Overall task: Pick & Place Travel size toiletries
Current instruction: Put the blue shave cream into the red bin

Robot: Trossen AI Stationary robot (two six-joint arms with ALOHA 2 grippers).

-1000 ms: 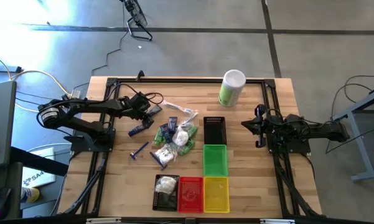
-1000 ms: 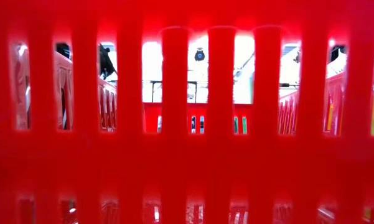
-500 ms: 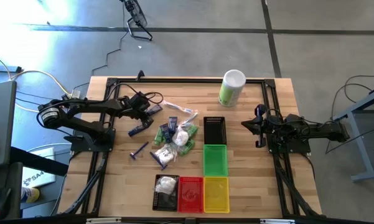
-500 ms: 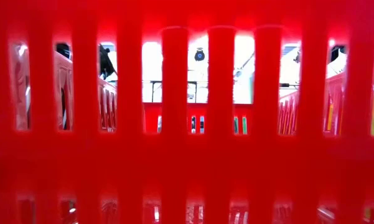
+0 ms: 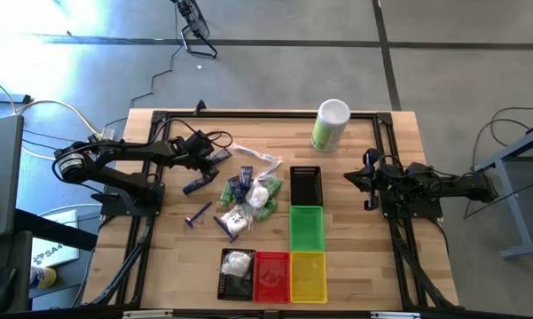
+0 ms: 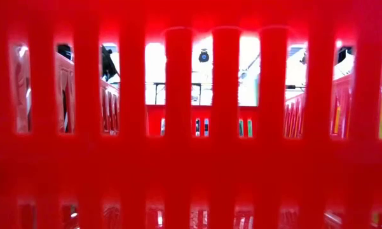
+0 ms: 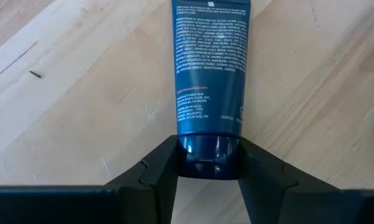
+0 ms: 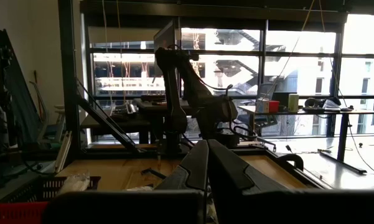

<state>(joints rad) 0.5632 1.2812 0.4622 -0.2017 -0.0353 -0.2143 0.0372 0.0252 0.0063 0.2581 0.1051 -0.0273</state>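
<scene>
Above the pale wooden table, the waiting right gripper hovers with fingers pressed together. The left gripper pinches the dark cap of a dark blue plastic tube lying flat near the far-left edge. A straight, slow lift should keep the tube from pivoting in that end grip.

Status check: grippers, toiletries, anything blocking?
Left gripper clamped on dark blue tube's cap, tube on table. Right gripper shut, empty. Nothing blocking.
</scene>
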